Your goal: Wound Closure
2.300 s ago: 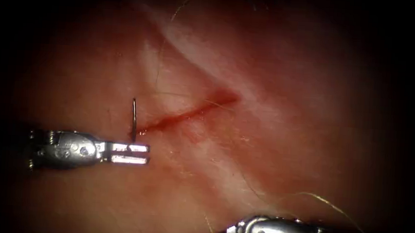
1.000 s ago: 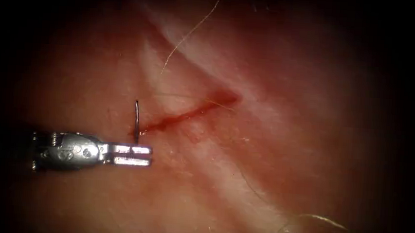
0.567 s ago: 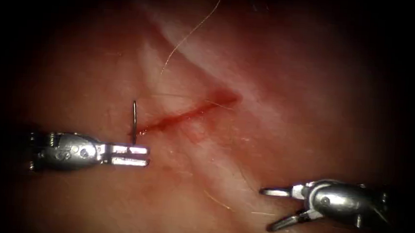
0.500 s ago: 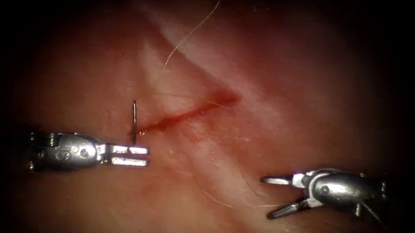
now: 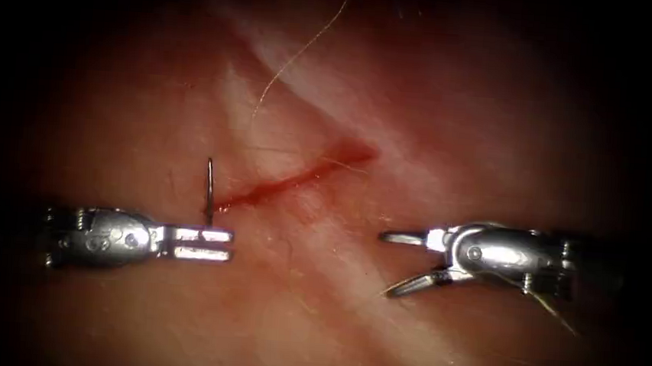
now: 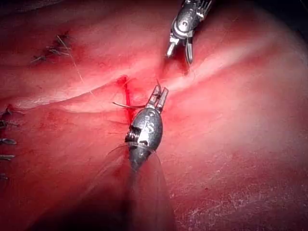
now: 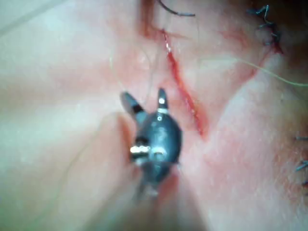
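Nearest me, both tools sit level over the tissue (image 5: 452,138) — wet, glossy pork belly, pink with a pale fatty band running diagonally.

My left tool (image 5: 201,242) is polished steel with flat, blocky jaws, clamped on the needle (image 5: 209,190). The needle is a thin dark wire standing up from the jaws; grip looks low on its curve, but I can't tell exactly where. In the left wrist view the left tool (image 6: 159,94) holds it just beside the red slit, one end sticking out sideways over the tissue. Can't say whether the tip is in the tissue or only resting against it.

My right tool (image 5: 395,261) has rounded, tapered jaws spread wide, holding nothing, on the right of the cut and well apart from the needle. In its own wrist view the right tool (image 7: 144,101) hovers beside the cut.

The cut (image 5: 296,177) is a narrow slanted line filled with red fluid; needle stands at its left end.

Farther back, the thread (image 5: 301,51) — a pale fine strand — curves up and gets lost in the dark edge.
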Tool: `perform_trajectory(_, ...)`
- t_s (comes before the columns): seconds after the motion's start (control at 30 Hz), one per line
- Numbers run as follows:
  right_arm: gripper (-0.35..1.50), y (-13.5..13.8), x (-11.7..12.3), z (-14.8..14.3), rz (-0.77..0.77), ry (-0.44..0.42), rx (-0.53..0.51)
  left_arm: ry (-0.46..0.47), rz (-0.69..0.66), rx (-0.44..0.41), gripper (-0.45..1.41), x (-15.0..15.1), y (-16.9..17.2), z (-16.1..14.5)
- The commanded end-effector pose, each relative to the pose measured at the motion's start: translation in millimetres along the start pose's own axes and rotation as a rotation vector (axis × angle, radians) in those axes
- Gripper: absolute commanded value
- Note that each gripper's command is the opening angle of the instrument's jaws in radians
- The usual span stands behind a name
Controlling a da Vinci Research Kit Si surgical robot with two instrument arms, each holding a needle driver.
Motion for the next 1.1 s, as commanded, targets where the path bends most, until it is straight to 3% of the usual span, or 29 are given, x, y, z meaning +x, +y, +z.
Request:
perform_trajectory(0.03, 1.21, 0.2, -0.4, 0.1, 0.000, 0.005, 0.020, 0.001, 0.000, -0.001, -0.45, -0.5, 0.0, 0.7)
perform_trajectory(0.07, 1.21, -0.3, -0.4, -1.3, 0.039, 0.041, 0.120, 0.001, 0.000, -0.001, -0.45, -0.5, 0.0, 0.7)
perform_trajectory(0.1, 1.21, -0.3, -0.4, -1.3, 0.039, 0.041, 0.120, 0.001, 0.000, -0.001, -0.45, -0.5, 0.0, 0.7)
perform_trajectory(0.2, 1.20, -1.2, -0.2, -5.8, 0.064, 0.031, 0.286, 0.001, 0.000, -0.002, -0.45, -0.5, 0.0, 0.6)
perform_trajectory(0.4, 1.20, -0.5, 0.5, -10.6, 0.060, 0.010, 0.285, 0.001, 0.000, -0.001, -0.45, -0.5, 0.0, 0.7)
perform_trajectory(0.5, 1.20, 1.1, 0.7, -13.8, 0.074, -0.059, 0.246, 0.001, 0.000, -0.001, -0.45, -0.5, 0.0, 0.8)
perform_trajectory(0.67, 1.20, 2.3, 0.6, -15.7, 0.064, -0.089, 0.251, 0.001, 0.000, -0.001, -0.45, -0.5, 0.0, 0.7)
perform_trajectory(0.87, 1.18, 5.3, 0.6, -13.4, 0.022, -0.114, 0.140, 0.001, 0.000, 0.000, -0.45, -0.6, -0.1, 0.8)
perform_trajectory(0.93, 1.18, 6.9, 0.6, -10.1, 0.048, -0.052, 0.043, 0.000, 0.001, 0.001, -0.45, -0.6, 0.0, 0.9)
perform_trajectory(1.03, 1.16, 7.6, 0.6, -7.8, 0.054, -0.018, 0.014, 0.000, 0.001, 0.001, -0.45, -0.6, 0.0, 0.9)
perform_trajectory(1.1, 1.08, 8.0, 0.4, -3.7, 0.049, 0.046, -0.003, 0.000, 0.001, 0.001, -0.45, -0.6, 0.0, 0.8)
